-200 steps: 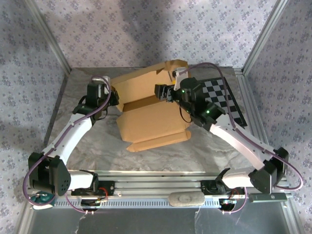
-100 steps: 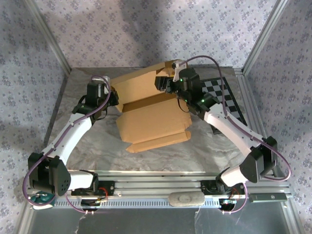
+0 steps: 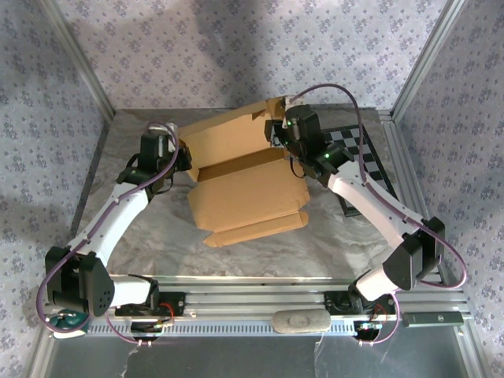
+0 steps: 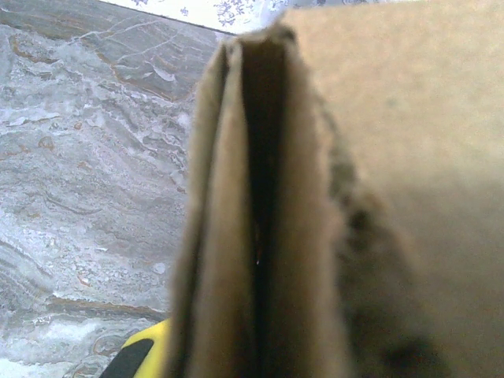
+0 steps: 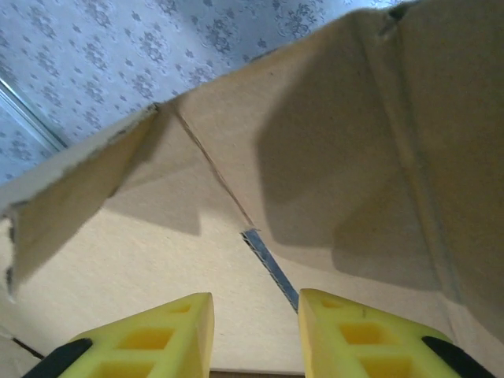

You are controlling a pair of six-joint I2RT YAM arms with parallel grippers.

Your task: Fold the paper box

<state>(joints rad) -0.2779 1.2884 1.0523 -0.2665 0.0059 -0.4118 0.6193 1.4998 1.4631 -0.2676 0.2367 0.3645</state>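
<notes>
Grey marbled desk (image 3: 157, 236) between patterned walls (image 3: 236, 47), seen from above. We find the box (image 3: 244, 193) at the desk's centre, a tan cardboard sheet partly folded: its rear panel stands tilted up, and its front part lies low on the desk with a flap toward the arms. We see the left claw (image 3: 186, 156) pressed together on the box's left edge; its wrist view shows a doubled cardboard edge beside one yellow finger (image 4: 146, 358). The right claw (image 3: 276, 135) sits at the raised panel's right end, its fingers (image 5: 157, 331) spread apart and facing the cardboard's inner face. A checkerboard (image 3: 370, 161) lies just right of the box, partly under the right arm.
</notes>
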